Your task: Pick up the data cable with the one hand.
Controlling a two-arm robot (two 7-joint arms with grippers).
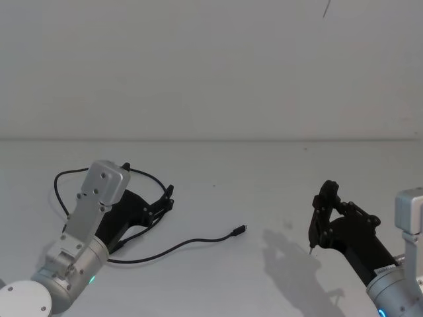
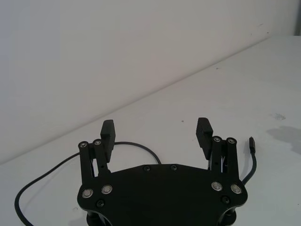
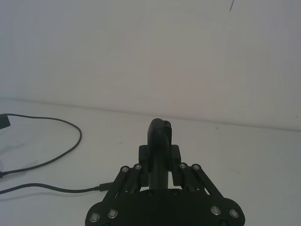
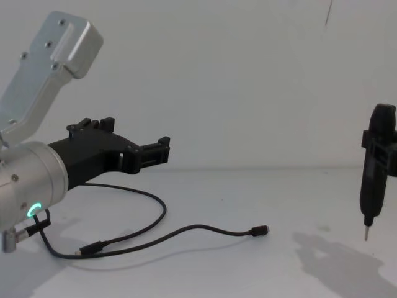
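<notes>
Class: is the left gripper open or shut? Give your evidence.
Open. On the left gripper the jaws stand wide apart, nothing between them; the data cable lies on the table.

Data cable stretch hidden behind left pincer.

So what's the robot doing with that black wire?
It looks ready to grab it. The left gripper hangs open above the table, over the curvy part of the data cable, not touching it. The cable lies loose on the table, nothing holding it. The right gripper is shut and raised, off to the right.
</notes>
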